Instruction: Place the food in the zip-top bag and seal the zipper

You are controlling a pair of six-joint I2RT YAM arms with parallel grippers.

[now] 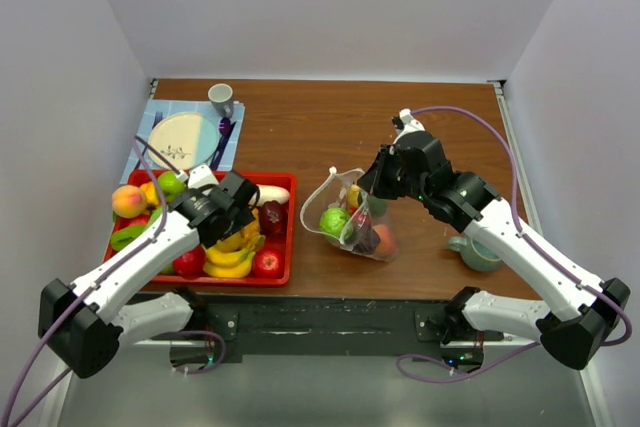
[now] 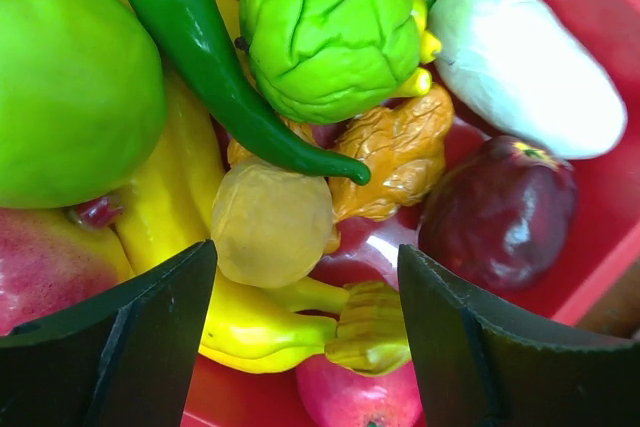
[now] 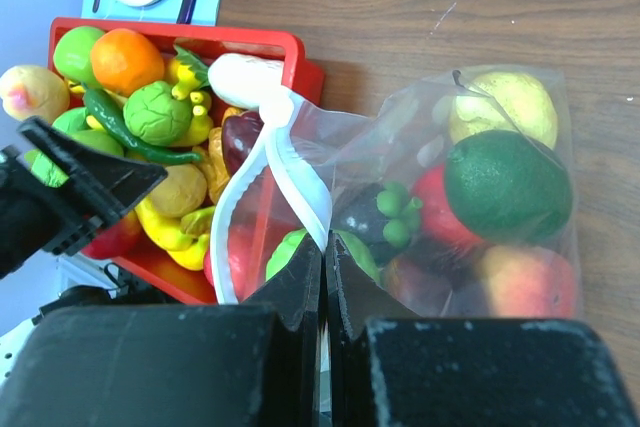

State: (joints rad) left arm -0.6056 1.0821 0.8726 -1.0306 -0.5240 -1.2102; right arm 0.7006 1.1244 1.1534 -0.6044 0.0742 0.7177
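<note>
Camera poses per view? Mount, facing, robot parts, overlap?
Top external: above and behind, looking down on the table; left arm, right arm, bases at bottom.
Left wrist: looks into the red tray; left gripper open.
Right wrist: faces the zip-top bag; right gripper shut on its mouth.
Shared: all see the tray; top and right wrist, the bag.

Lower left: tray (image 1: 291,209) holding food (image 1: 130,201), my left hand (image 1: 238,209) over it. Upper left, behind tray: plate (image 1: 185,137), cup (image 1: 221,99). Centre, on table (image 1: 330,127): zip-top bag (image 1: 318,205) with fruit (image 1: 334,220) inside, my right hand (image 1: 368,185) at its mouth.
</note>
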